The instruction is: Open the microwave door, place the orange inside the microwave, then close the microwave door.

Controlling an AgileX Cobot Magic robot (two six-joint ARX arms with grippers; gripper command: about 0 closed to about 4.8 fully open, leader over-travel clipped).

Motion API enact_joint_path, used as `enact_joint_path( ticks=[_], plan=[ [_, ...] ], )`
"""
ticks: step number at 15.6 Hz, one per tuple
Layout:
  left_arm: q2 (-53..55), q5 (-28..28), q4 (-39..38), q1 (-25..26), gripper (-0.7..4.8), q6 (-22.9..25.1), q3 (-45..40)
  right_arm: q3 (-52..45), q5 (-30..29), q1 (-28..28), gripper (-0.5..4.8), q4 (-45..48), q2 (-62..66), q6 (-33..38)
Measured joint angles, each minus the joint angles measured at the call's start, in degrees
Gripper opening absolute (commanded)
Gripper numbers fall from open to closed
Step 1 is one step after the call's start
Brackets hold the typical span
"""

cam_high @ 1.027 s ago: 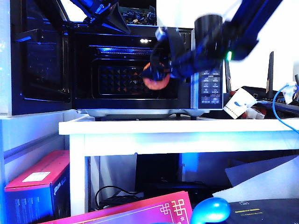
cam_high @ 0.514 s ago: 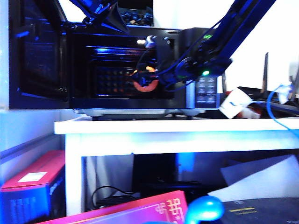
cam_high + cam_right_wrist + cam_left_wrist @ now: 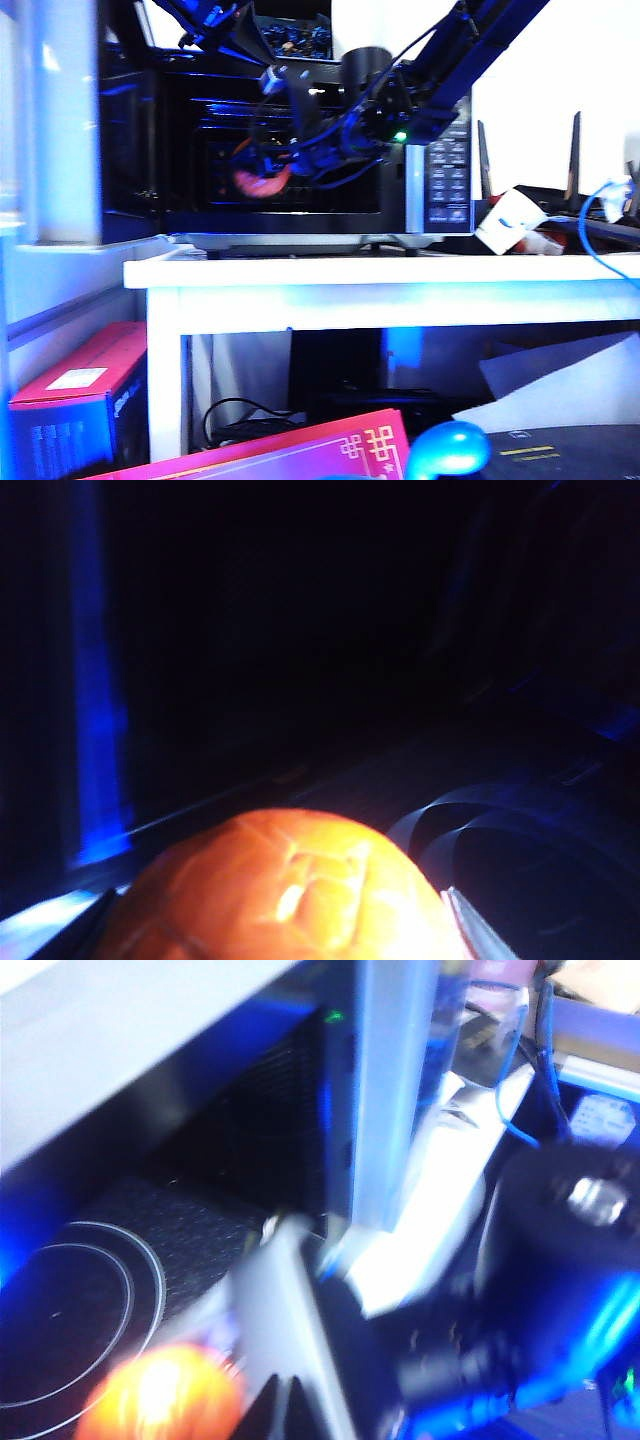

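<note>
The microwave (image 3: 440, 170) stands on the white table with its door (image 3: 60, 130) swung wide open to the left. My right gripper (image 3: 262, 178) reaches into the dark cavity, shut on the orange (image 3: 256, 184). In the right wrist view the orange (image 3: 280, 890) fills the space between the fingers (image 3: 470, 932) of my right gripper (image 3: 280, 935), above the glass turntable (image 3: 520, 830). My left gripper (image 3: 228, 30) hangs over the microwave's top left corner. Its dark fingertips sit close together in the left wrist view (image 3: 285, 1412), holding nothing, with the orange (image 3: 160, 1395) just beside them.
A white paper cup (image 3: 510, 220) lies on its side to the right of the microwave, near a blue cable (image 3: 597, 235). The white table (image 3: 380, 272) carries the microwave. Under it sit a red box (image 3: 80, 390) and a shiny blue rounded object (image 3: 448, 448).
My right arm has carried the orange leftward and deeper into the microwave cavity. The left arm has stayed where it was.
</note>
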Motion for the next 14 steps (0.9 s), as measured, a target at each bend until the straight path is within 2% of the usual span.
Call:
enact_joint_path(
  ticks=[2, 5, 9, 14],
  plan=[
    [0.02, -0.11, -0.17, -0.02, -0.05, 0.0, 0.0, 0.0, 2.23, -0.35, 2.65, 0.59, 0.02, -1.57],
    [0.02, -0.11, -0.17, -0.02, -0.05, 0.0, 0.0, 0.04, 2.19, -0.39, 2.65, 0.59, 0.31, -7.08],
    [0.02, -2.62, -0.2, -0.04, -0.05, 0.0, -0.02, 0.02, 2.45, -2.03, 2.64, -3.45, 0.66, -7.45],
    [-0.11, -2.95, -0.22, -0.04, -0.05, 0.0, -0.07, 0.07, 2.36, -3.63, 2.65, 2.12, 1.14, -7.91]
  ],
)
